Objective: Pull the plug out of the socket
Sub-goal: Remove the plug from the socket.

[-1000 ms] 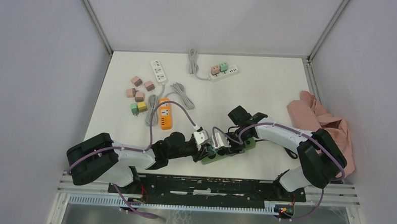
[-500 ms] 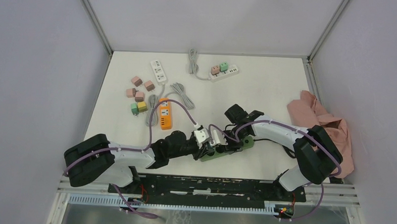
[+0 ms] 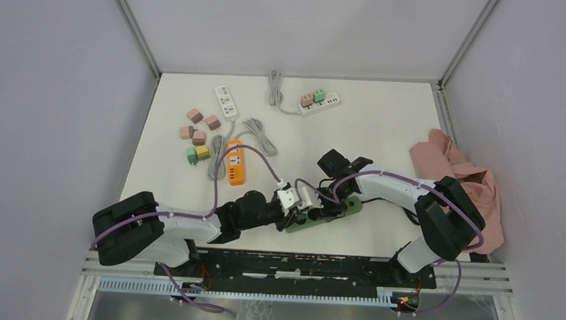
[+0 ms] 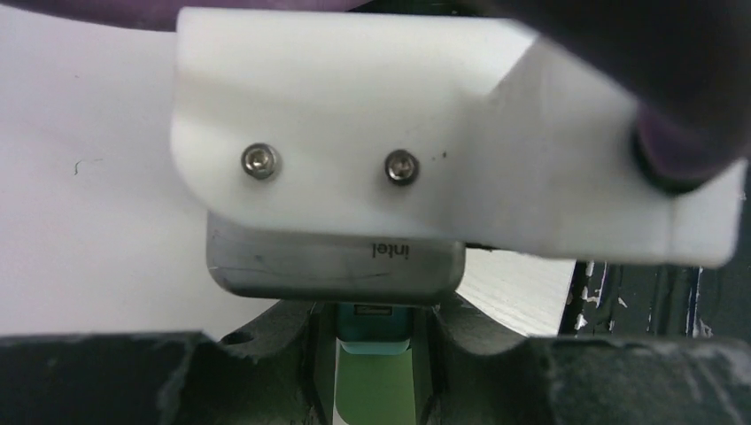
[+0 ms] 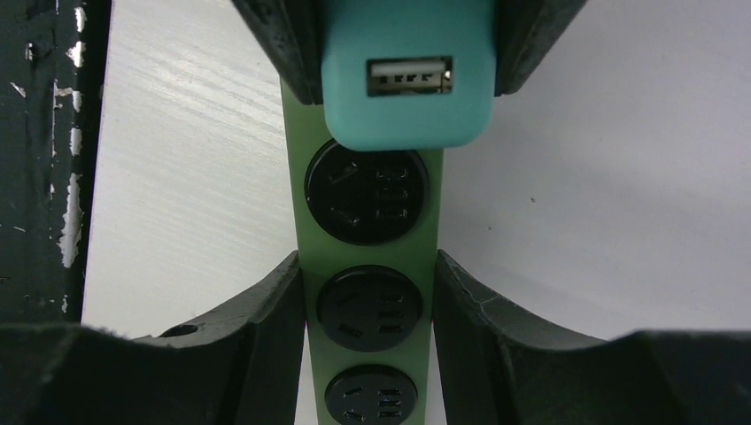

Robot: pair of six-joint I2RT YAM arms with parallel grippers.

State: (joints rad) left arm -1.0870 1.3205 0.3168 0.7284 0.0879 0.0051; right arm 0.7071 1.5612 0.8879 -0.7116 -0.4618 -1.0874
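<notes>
Bearing "intel": silver module (image 4: pixel 336 270) above plug (image 4: pixel 374 341)

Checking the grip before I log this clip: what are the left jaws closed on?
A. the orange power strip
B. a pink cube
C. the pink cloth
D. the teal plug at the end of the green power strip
D: the right wrist view shows the left jaws pressed against both sides of the teal plug, at the end of the green power strip.

plug (image 5: pixel 407 80): top cut off | green strip (image 5: pixel 367 255): lower end cut off
</notes>
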